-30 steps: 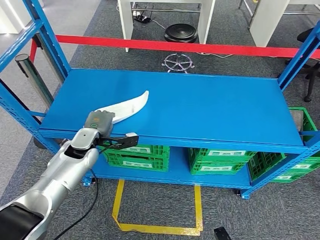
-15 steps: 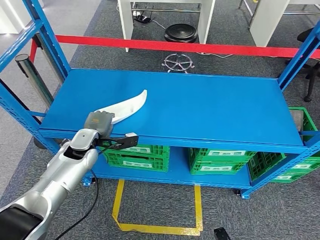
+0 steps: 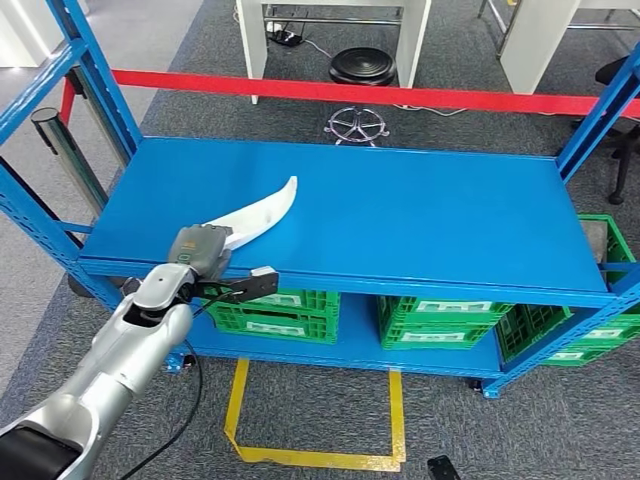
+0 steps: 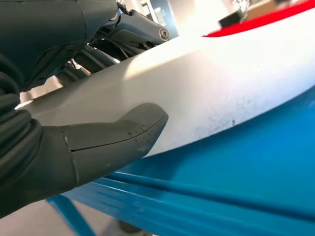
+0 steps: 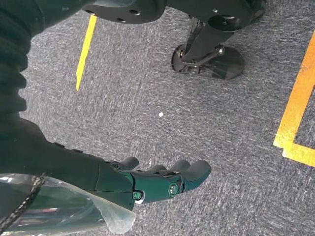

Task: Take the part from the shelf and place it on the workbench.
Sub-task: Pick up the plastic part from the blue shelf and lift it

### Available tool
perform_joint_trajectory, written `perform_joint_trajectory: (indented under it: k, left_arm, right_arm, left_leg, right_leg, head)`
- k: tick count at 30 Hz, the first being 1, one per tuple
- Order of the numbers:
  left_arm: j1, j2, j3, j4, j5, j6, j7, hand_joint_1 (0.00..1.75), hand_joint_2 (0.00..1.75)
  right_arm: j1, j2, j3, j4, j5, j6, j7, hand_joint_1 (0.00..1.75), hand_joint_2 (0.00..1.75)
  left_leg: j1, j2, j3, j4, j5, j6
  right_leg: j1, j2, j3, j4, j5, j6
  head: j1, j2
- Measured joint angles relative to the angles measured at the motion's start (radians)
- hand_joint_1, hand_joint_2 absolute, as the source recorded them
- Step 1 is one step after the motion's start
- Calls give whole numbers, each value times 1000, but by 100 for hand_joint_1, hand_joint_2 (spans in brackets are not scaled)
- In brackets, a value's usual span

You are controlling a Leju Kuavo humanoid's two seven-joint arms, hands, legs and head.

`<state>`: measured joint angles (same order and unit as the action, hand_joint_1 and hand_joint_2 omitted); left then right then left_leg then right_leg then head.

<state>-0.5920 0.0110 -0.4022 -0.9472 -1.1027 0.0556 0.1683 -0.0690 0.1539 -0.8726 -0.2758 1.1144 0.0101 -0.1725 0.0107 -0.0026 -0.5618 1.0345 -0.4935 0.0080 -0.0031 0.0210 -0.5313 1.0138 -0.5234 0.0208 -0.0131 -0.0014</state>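
At the front left corner of the blue shelf (image 3: 362,200), my left hand (image 3: 198,245) grips the near end of the white curved part (image 3: 260,212), thumb (image 4: 111,137) pressed on one face and fingers (image 4: 130,29) on the other. I judge this end was chosen because it lies nearest the shelf edge. The part rests on the shelf. My right hand (image 5: 163,179) hangs over the floor, fingers loosely extended, holding nothing.

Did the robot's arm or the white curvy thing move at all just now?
A little. The white part tipped up slightly at its far end as the left hand gripping it shifted. The blue shelf and green crates stayed put.
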Motion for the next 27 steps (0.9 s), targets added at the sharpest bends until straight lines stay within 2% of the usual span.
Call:
perform_joint_trajectory:
  k: [4,8,13,15,17,18,19,21,22,23,27]
  left_arm:
    - [99,3,10,-144,106,49,-68,175,175]
    - [236,14,10,-367,189,99,-117,175,175]
    - [405,33,11,-621,191,256,-179,175,175]
    - [462,38,11,-703,191,305,-201,175,175]
    - [503,42,11,-766,193,331,-218,175,175]
    - [522,42,12,-794,194,341,-228,175,175]
    - [542,42,12,-823,196,353,-240,175,175]
    - [583,40,12,-868,196,382,-266,175,175]
    - [596,39,12,-880,196,392,-275,175,175]
    - [603,39,12,-885,196,398,-281,175,175]
    - [605,39,12,-887,196,400,-282,175,175]
  right_arm:
    - [8,2,1,0,-23,-13,-1,0,175]
    - [21,4,0,0,-46,-30,-10,0,175]
    - [35,11,0,-1,-61,-42,-21,0,175]
    - [38,15,0,-1,-67,-45,-27,0,175]
    - [39,17,0,-2,-73,-47,-32,0,175]
    - [39,18,0,-3,-77,-48,-34,0,175]
    - [40,18,0,-5,-80,-50,-37,0,175]
    - [42,18,-1,-9,-87,-55,-42,0,175]
    - [43,18,-1,-10,-89,-56,-44,0,175]
    - [43,18,-2,-11,-90,-57,-44,0,175]
    - [44,18,-2,-11,-90,-57,-45,0,175]
  left_leg:
    - [0,0,0,0,0,0]
    - [-1,0,-2,1,-1,0]
    - [-6,0,-3,4,-4,5]
    - [-9,0,-3,4,-3,8]
    - [-8,3,0,-7,6,17]
    - [-6,5,1,-16,13,23]
    - [-3,8,2,-24,19,28]
    - [-1,13,0,-29,24,33]
    - [-1,14,-1,-29,24,33]
    - [-1,15,-2,-29,24,33]
    - [-1,16,-2,-29,24,33]
  right_leg:
    - [0,1,0,0,0,0]
    - [-1,1,-2,-1,0,0]
    - [-7,1,-3,-2,0,2]
    - [-10,1,-3,-4,2,6]
    - [-11,0,-5,-5,1,13]
    - [-11,-3,-11,5,-10,16]
    - [-11,-6,-24,33,-34,18]
    - [-13,-11,-66,133,-97,22]
    - [-14,-11,-83,176,-119,24]
    - [-15,-11,-94,201,-130,25]
    - [-15,-11,-97,209,-134,26]
  head:
    - [0,0]
    - [0,0]
    - [-1,0]
    - [0,0]
    - [0,0]
    - [0,0]
    - [2,0]
    - [4,0]
    - [4,0]
    - [4,0]
    - [4,0]
